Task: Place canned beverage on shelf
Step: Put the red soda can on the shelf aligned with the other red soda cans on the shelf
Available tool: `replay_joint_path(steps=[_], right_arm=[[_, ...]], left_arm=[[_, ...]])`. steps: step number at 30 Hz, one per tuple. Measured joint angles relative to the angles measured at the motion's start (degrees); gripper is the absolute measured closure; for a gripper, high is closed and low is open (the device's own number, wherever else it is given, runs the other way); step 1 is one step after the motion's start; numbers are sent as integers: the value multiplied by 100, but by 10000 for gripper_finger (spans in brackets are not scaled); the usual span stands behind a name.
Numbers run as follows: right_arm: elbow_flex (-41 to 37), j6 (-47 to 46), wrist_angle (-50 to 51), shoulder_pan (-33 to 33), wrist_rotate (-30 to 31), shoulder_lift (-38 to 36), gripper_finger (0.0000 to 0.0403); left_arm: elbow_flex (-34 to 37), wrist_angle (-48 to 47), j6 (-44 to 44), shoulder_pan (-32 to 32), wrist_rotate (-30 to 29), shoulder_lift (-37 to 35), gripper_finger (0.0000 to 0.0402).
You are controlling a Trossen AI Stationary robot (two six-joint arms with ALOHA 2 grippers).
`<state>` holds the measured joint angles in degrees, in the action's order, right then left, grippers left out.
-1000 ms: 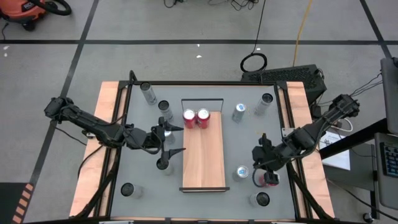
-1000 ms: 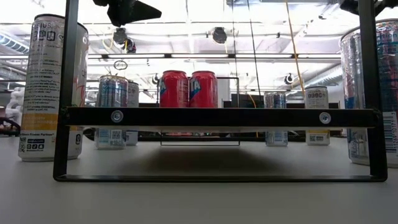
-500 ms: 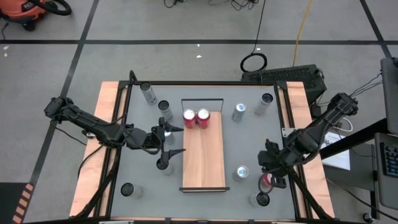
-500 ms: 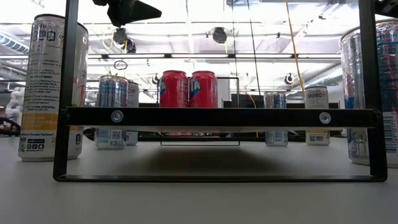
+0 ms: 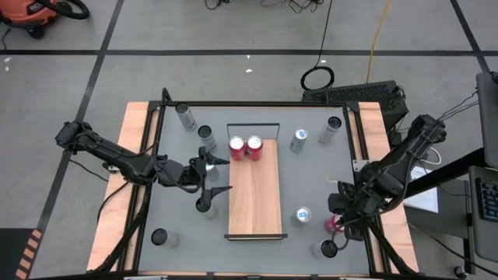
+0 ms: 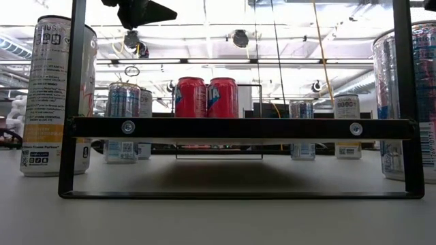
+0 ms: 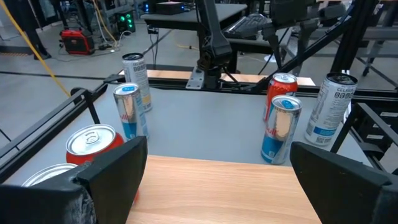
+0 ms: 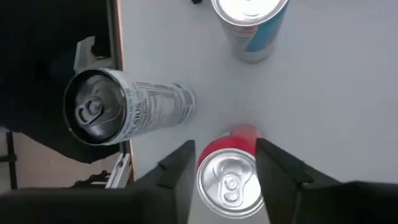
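— So where is the right pincer [image 8: 227, 163]?

— Over the counter's [image 5: 311, 175] near right corner, hovering above a red can [image 8: 229, 176] that stands upright on the grey top. The dark fingers are still well above the can, with a gap showing between them, so the jaws look apart rather than clamped, though only partly open.

— What stands around that can?

— A tall silver can with black print [image 8: 127, 109] is just beside it, near the counter's edge, and a blue-and-silver can [image 8: 252, 22] is a little further off toward the shelf.

— And the shelf itself?

— The shelf [image 5: 254, 194] lies lengthwise in the middle of the counter, wire rail [image 5: 253, 124] at the far end. Two red cans [image 5: 245, 147] stand side by side, touching, on the board next to the rail; the remaining wood is bare. From table height they show upright on the raised board [image 6: 238, 127].

— The left arm?

— Its pincer [image 5: 213, 173] hovers at the shelf's left edge, jaws spread wide, holding nothing. More slim cans stand scattered on the grey top.
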<state>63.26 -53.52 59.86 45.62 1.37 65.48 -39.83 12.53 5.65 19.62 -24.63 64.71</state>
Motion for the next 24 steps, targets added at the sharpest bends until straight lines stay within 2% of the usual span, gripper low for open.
replay_joint_path(steps=[8,12,24], right_arm=[[0,272,97,189,9,263,162],[0,523,323,249,31,371,132],[-9,990,514,401,6,544,111]], left_arm=[[0,-7,-6,-6,-114,-2,4],[0,-9,-19,-13,-195,-2,4],[0,-22,-47,-157,-305,-2,4]])
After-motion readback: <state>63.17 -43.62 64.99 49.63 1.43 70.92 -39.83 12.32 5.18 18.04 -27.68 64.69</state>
